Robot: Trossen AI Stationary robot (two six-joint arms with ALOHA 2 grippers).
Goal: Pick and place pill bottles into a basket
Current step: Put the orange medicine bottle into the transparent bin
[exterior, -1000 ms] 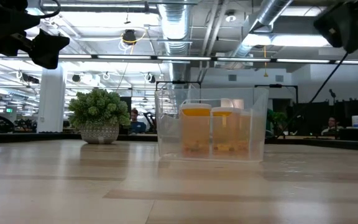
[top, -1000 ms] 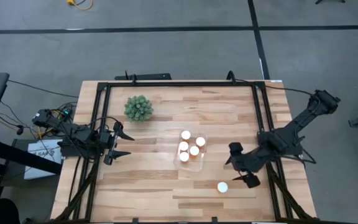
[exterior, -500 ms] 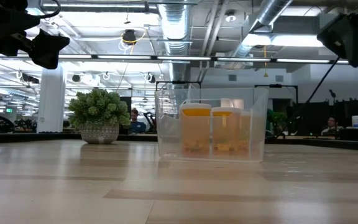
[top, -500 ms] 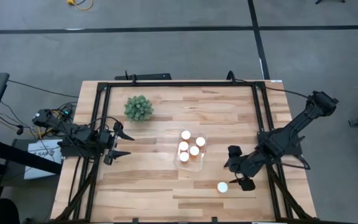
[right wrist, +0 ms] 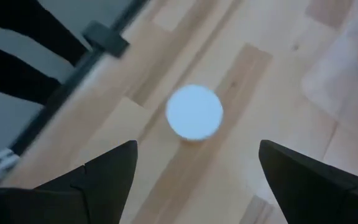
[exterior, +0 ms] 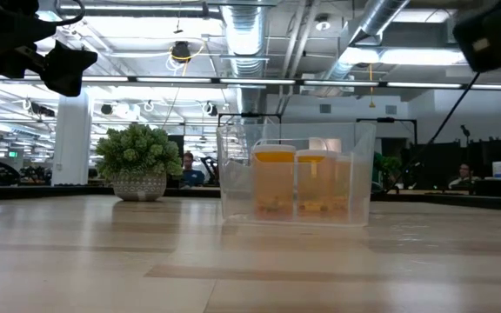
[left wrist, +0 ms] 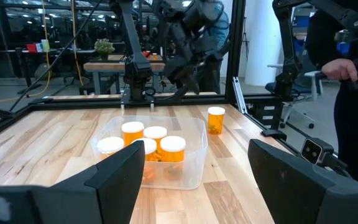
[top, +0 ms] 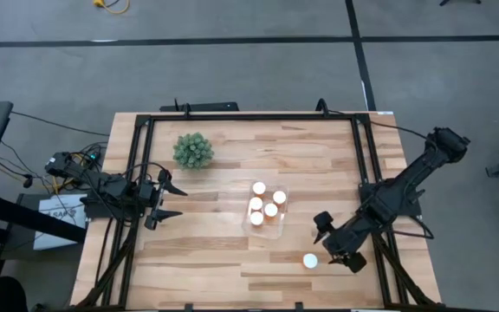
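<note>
R gripper (top: 334,241) has swung down + toward the table's near edge over the last sec, closing in on the last loose pill bottle (top: 310,260); now just beside it in the high view, and the R wrist cam looks almost straight down on its white cap (right wrist: 194,112), centred between the wide-spread fingers (right wrist: 104,168). Jaws wide apart, nothing in them. Judgement: lined up for a top-down pick, descent + close not yet done; this looks like the final bottle, so task nearly complete. Other five bottles (top: 265,206) stand upright, packed together inside the basket (left wrist: 191,127), mid-table. Bottles: small orange see-thru cylinders, smooth round white caps, prob hard plastic, light. Basket: clear glossy plastic, roughly rectangular w/ rounded corners, thin walls. Table (top: 215,251): pale wood planks, matte grain. L gripper (top: 165,199) parked at the table's left edge, fingers spread, empty. Spiky green plant (top: 193,150) well apart from the action
</note>
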